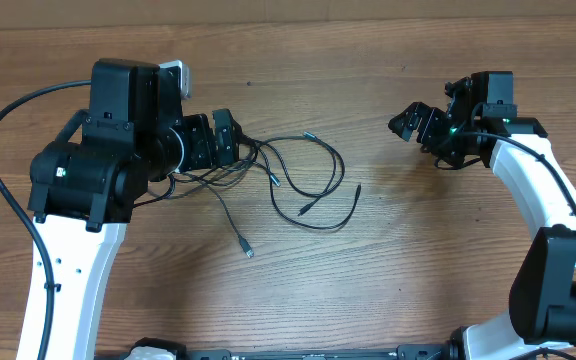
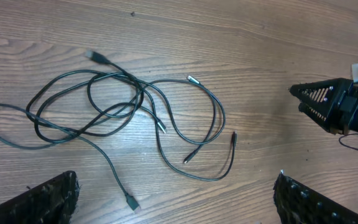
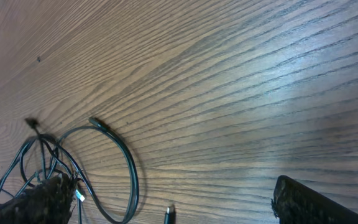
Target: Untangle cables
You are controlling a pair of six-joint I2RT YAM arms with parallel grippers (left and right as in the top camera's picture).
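A wood-grain desk (image 1: 388, 270) is carrying the work area, with one robot arm standing at each side. The cables (image 1: 278, 178), thin black cords with small plugs at their ends, are lying flat on the desk as a loose tangle between the two arms, nearer the left arm. Several loops are crossing one another in the left part of the tangle. Free ends are trailing out to the right and toward the near edge, one of them ending in a dark plug (image 2: 131, 201).

The left claw (image 1: 218, 140) is hovering at the left edge of the tangle. It is released: its fingers (image 2: 42, 200) are spread wide in the left wrist view and are gripping nothing.

The right claw (image 1: 416, 124) is hanging well apart from the cables, to their right. It is also released: its fingers (image 3: 319, 202) are standing wide apart in the right wrist view, with cable loops showing at the lower left of that view.
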